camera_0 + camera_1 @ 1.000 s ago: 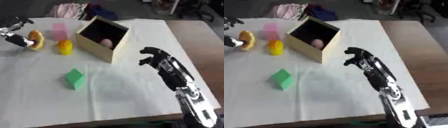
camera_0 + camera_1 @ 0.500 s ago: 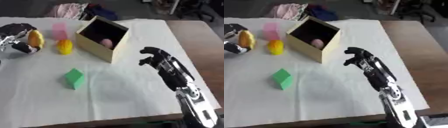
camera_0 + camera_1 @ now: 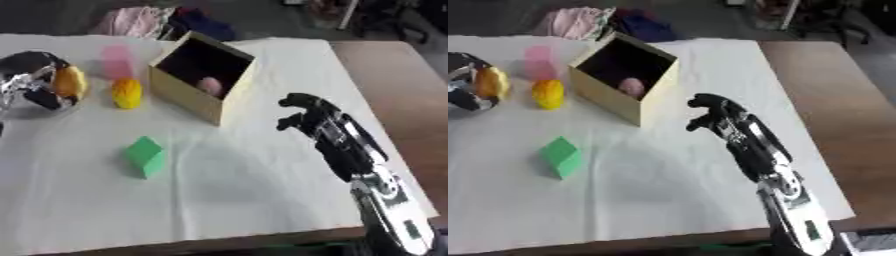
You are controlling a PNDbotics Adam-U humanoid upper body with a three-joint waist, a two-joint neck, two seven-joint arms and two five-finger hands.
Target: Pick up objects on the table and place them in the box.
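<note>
Left eye view: a cardboard box (image 3: 203, 82) sits open on a white-covered table (image 3: 245, 190), a pink object (image 3: 208, 85) inside it. Just left of the box lie a yellow object (image 3: 127, 93) and a pale pink block (image 3: 116, 59); a green block (image 3: 145, 156) lies nearer, well apart. The left hand (image 3: 35, 82), at the left edge, curls its fingers round an orange object (image 3: 70, 82).

Right eye view: the right hand (image 3: 719, 117) hovers right of the box, fingers curled, holding nothing.

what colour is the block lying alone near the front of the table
Green; the block shows best in the left eye view.
</note>
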